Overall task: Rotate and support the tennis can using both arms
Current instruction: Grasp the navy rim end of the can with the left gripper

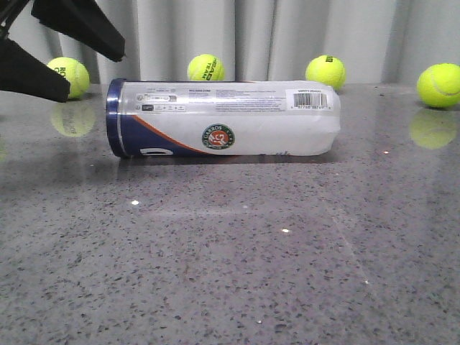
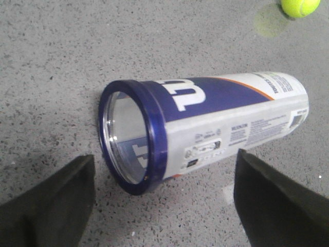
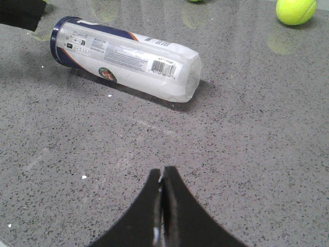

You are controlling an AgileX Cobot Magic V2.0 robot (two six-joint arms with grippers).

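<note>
Left fingers: spread wide, nothing between the pads; the left gripper [image 2: 164,198] hangs off the table, one dark finger [image 2: 49,206] on each side of the can's navy end.
Right fingers: pressed together tip to tip, holding nothing; the right gripper [image 3: 163,177] sits well apart from the can, over bare table.
Can: the can [image 1: 223,118] lies on its side on the table [image 1: 230,273], touching neither gripper. Its navy rim [image 2: 131,136] faces the left fingers, just beyond their tips, and the open mouth shows a clear inside. Its ridged whitish base [image 3: 187,77] points the other way, toward the right gripper's side.
Can markings: orange stripe along the navy band, round green emblem [image 1: 219,136] low on the front, barcode [image 1: 309,98] near the base.
Left gripper, front view: black fingers [image 1: 79,29] are raised above and behind the navy end, apart from it.
Balls: four yellow-green balls [image 1: 325,72] stand in a row beyond the can, against a grey curtain [image 1: 251,36]; none touches the can.
Table: grey speckled, glossy, mirroring the balls.
</note>
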